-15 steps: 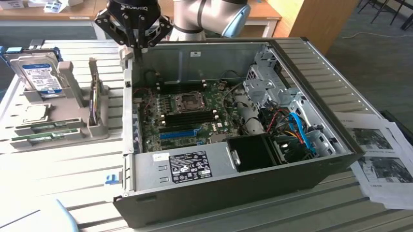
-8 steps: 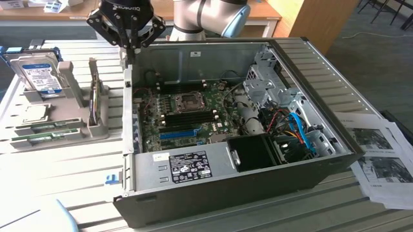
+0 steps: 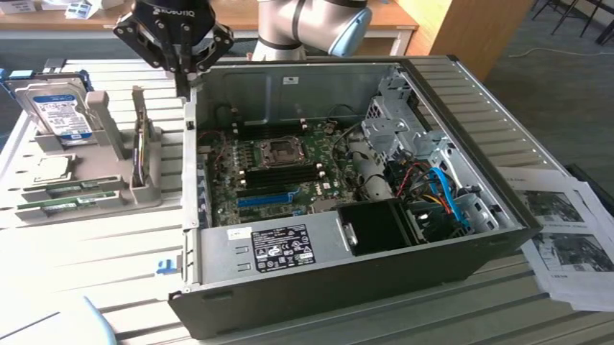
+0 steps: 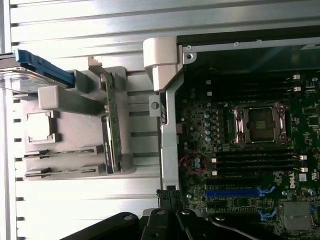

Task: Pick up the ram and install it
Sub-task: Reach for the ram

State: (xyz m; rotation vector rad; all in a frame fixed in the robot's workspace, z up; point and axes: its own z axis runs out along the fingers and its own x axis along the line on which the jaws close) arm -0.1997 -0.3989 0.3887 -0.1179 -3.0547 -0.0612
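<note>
Gripper (image 3: pixel 182 90) hangs at upper left of frame, jaws closed on nothing; ram (image 3: pixel 65 206) lies in grey tray (image 3: pixel 158 195) at left, well apart.

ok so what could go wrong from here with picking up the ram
1. The gripper is shut and hangs right by the case wall; moving down or sideways could clip that edge.
2. The ram lies close beside its twin in the grey holder, so a grasp might nudge the other stick.
3. The memory slots flank the processor socket; a tilted insertion could strike it.
</note>
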